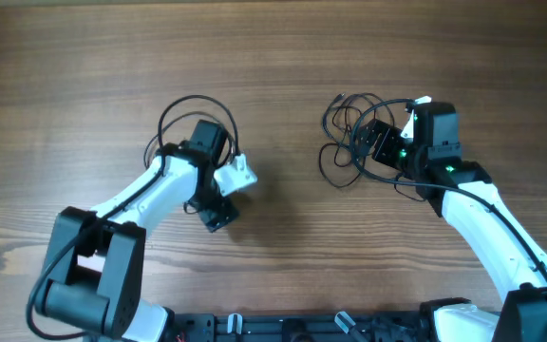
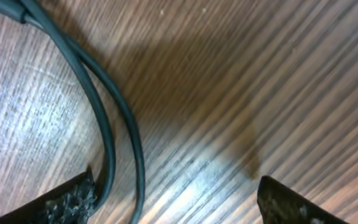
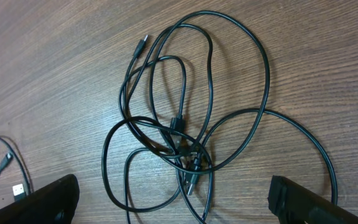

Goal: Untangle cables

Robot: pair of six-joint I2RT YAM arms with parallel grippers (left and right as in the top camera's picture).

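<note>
Cable bundle [image 3: 185, 146], thin black plug-ended strands knotted on the wooden table [image 1: 273, 57] below the right gripper [image 3: 176, 202], jaws spread, empty; loose loop [image 2: 110, 152] beside the left gripper [image 2: 176, 199], also unclenched; likely light, limp, slippery, best pinched at an outer loop.

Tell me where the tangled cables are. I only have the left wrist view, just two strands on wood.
Observer: The knotted bundle lies just ahead of the right gripper.
Operator: Is that gripper holding it?
Observer: No, its jaws stand open and grip nothing.
Operator: And my two strands?
Observer: They belong to a separate loop by the left gripper, apart from the bundle.
</note>
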